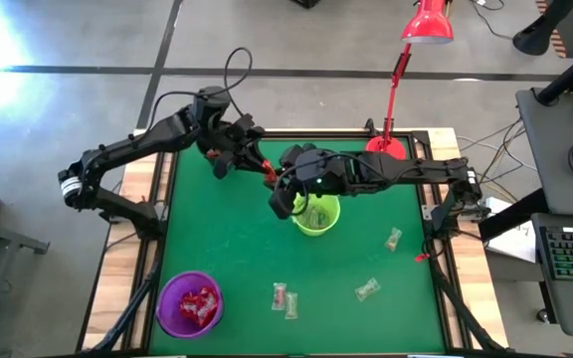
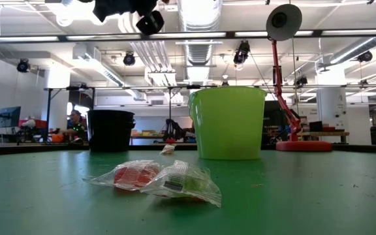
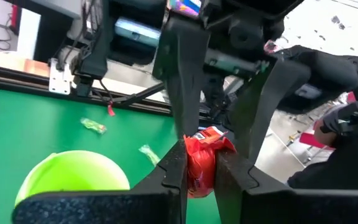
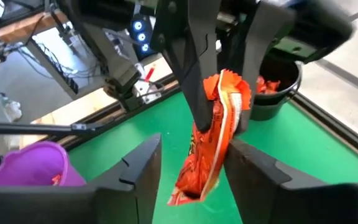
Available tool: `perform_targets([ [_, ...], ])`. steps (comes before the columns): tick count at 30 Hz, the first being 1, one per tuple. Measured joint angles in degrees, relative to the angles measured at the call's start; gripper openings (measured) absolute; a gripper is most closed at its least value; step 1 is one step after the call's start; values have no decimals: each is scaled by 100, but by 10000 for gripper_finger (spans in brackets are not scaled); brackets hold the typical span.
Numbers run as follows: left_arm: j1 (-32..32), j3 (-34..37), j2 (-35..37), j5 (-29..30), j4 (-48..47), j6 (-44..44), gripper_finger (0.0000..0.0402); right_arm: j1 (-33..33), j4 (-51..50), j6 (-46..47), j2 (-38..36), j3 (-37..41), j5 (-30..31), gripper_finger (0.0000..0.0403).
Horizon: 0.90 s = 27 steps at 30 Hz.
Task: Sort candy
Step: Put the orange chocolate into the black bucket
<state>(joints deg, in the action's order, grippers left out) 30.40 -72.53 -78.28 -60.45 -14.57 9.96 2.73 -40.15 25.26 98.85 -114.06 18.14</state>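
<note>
From above, my left gripper [image 1: 267, 171] and right gripper [image 1: 285, 189] meet beside the green cup [image 1: 315, 215]; loose candy [image 1: 285, 298] lies on the green table [image 1: 227, 239], and a purple cup [image 1: 189, 303] holds red pieces.

At table height, two clear-wrapped sweets [image 2: 168, 180] lie before the green cup, a black cup [image 2: 110, 130] behind, an open workshop beyond.

In my left wrist view, my fingers [image 3: 174, 168] pinch a red candy [image 3: 202, 163].

In my right wrist view, my fingers [image 4: 137, 177] stand spread around that orange-red wrapper [image 4: 213, 134], not touching it. I judge it light, crinkly and slippery; best gripped across the flat middle.
</note>
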Motion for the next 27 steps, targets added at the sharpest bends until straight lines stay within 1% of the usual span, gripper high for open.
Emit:
perform_targets([
  [5,385,0,0,-8,-37,-35,29,-225,-369,-77,-125,-99,43,171],
  [8,682,0,0,13,-42,-189,29,-399,-677,-259,-138,-116,272,171],
  [9,783,0,0,110,-52,-249,29,-465,-758,-335,-138,-118,333,170],
  [14,1383,0,-1,738,-300,-421,29,-885,-819,-883,-138,-116,439,169],
  [19,2013,0,-28,1297,-993,-668,29,-1489,-831,-1229,-136,-109,443,169],
  [24,2452,0,-29,2270,-1631,-958,29,-2152,-838,-1617,-134,-107,429,169],
  [27,2612,0,-28,2761,-1977,-1049,29,-2546,-836,-1819,-134,-107,247,169],
])
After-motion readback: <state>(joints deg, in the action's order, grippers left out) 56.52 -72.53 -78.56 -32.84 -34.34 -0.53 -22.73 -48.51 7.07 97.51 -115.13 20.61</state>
